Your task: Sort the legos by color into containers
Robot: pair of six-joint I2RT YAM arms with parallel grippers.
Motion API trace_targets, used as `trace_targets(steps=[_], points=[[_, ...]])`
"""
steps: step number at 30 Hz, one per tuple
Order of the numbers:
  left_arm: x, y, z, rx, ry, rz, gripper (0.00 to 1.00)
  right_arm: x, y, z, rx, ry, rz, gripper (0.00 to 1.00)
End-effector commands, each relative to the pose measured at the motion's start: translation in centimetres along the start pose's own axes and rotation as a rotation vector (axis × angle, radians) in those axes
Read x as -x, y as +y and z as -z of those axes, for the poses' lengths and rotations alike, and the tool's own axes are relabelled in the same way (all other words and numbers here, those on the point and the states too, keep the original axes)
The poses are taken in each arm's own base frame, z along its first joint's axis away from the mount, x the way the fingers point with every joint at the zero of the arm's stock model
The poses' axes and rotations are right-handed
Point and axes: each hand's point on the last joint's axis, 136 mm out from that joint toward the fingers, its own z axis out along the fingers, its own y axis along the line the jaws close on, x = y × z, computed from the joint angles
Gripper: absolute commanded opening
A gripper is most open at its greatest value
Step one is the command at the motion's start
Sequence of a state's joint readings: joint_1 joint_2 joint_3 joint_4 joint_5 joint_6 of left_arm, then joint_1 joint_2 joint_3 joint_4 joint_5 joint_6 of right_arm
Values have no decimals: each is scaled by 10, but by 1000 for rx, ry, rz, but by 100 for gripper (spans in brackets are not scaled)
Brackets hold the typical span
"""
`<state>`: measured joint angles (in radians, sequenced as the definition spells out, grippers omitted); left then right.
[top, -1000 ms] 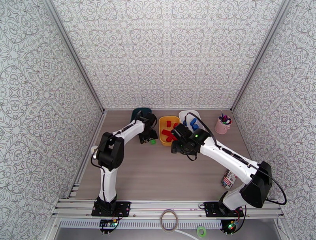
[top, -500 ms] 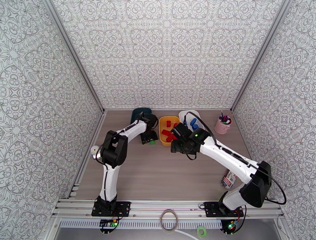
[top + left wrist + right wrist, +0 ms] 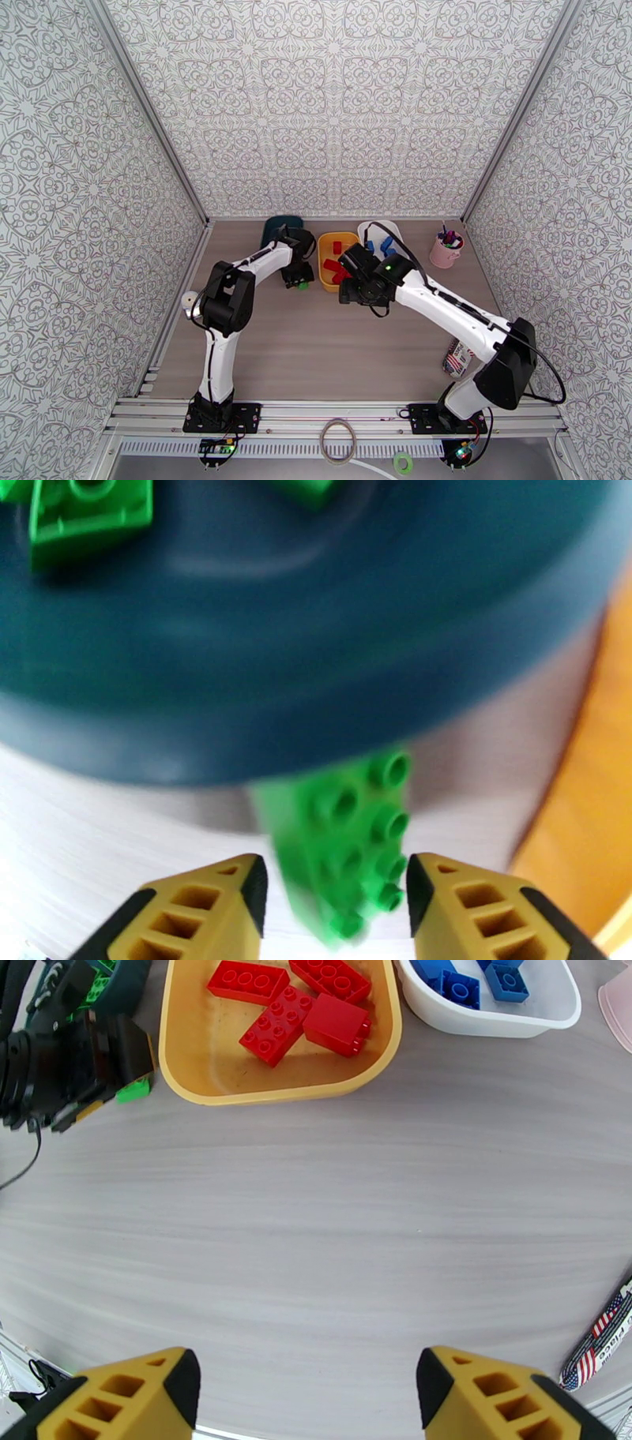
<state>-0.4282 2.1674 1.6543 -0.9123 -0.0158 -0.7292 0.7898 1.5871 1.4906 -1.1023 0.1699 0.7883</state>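
Note:
A green lego (image 3: 347,851) lies on the table just in front of the dark teal tub (image 3: 316,677), which holds more green legos (image 3: 87,515). My left gripper (image 3: 336,898) has a fingertip against each side of it and looks shut on it. From above, the left gripper (image 3: 300,279) and the green lego (image 3: 303,285) sit between the teal tub (image 3: 278,225) and the yellow tub (image 3: 325,245). The yellow tub (image 3: 276,1094) holds red legos (image 3: 276,1027); the white tub (image 3: 490,1027) holds blue legos (image 3: 458,984). My right gripper (image 3: 308,1394) is open over bare table.
A pink cup with pens (image 3: 446,251) stands at the back right. A flag-patterned packet (image 3: 600,1339) lies near the right arm's base. The left arm's black wrist (image 3: 71,1055) crowds the gap beside the yellow tub.
The left arm's elbow rose and its gripper settled over the green lego. The right gripper shifted slightly left and back.

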Motion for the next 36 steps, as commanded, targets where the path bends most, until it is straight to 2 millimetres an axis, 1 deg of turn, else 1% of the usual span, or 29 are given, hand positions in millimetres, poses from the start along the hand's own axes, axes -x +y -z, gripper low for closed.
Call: trace_targets(steps=[1, 4, 6, 10, 14, 18, 22, 26, 29, 32, 34, 36], points=[[2, 5, 8, 2, -22, -16, 59, 9, 10, 6, 36, -13, 5, 77], [5, 2, 15, -13, -40, -25, 60, 7, 10, 4, 35, -6, 6, 77], [7, 2, 14, -12, -40, -27, 60, 6, 9, 4, 37, -4, 6, 76], [6, 8, 7, -7, -18, -10, 53, 6, 7, 6, 35, -6, 8, 76], [1, 8, 6, -7, -12, -21, 45, 5, 6, 6, 30, -4, 14, 76], [-3, 3, 18, -19, -30, -42, 37, 4, 7, 4, 35, -4, 16, 76], [-9, 0, 43, -62, -64, -38, 32, 3, 14, -4, 54, 8, 23, 76], [-12, 2, 72, -117, -91, -15, 30, 2, 30, -20, 92, 52, 42, 76], [-5, 6, 97, -169, -134, -1, 30, 4, 52, -34, 145, 95, 58, 77], [9, 16, 116, -213, -167, 27, 30, 10, 77, -46, 217, 137, 73, 77], [25, 27, 126, -231, -191, 55, 30, 15, 93, -56, 252, 165, 83, 78], [42, 39, 130, -242, -203, 82, 30, 22, 102, -63, 274, 182, 80, 78]])
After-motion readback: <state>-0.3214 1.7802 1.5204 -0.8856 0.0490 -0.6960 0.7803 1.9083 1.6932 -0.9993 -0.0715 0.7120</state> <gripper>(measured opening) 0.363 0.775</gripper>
